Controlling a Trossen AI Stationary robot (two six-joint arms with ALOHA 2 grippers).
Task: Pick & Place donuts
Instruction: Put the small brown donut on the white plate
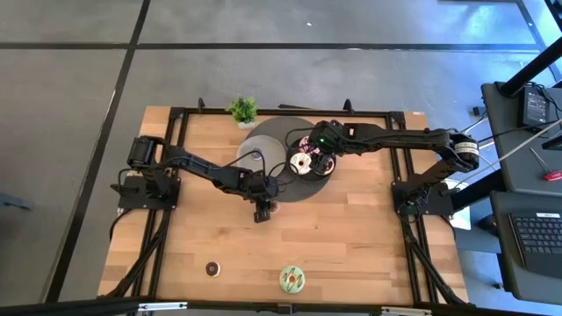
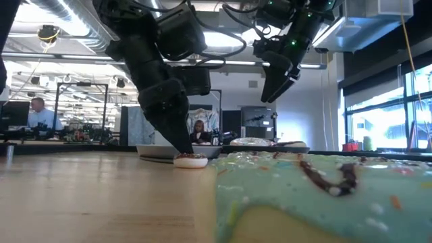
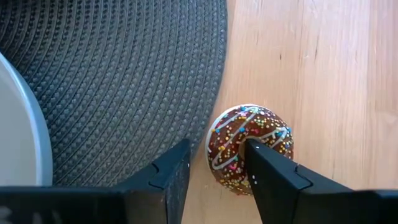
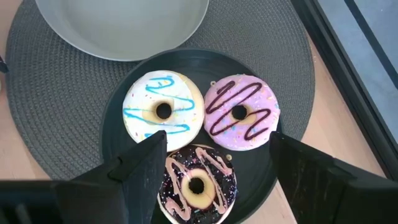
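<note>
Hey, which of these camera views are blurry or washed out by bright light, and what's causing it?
Low view: the green donut sits against the lens, blurred and filling the lower right corner; bright windows behind leave both arms as dark silhouettes. Left wrist view: sharp on the chocolate-sprinkled donut. Right wrist view: crisp on the white donut and pink donut. High view: bright glare on the floor at the right.

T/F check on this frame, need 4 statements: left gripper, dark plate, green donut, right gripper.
1. The left gripper straddles the chocolate sprinkled donut, one finger in its hole. True.
2. The dark plate holds two donuts. False: three, the white donut, the pink donut and a dark purple-glazed donut.
3. The green donut sits on the grey mat. False: it lies on bare wood near the table's front edge.
4. The right gripper is open above the dark plate. True.
</note>
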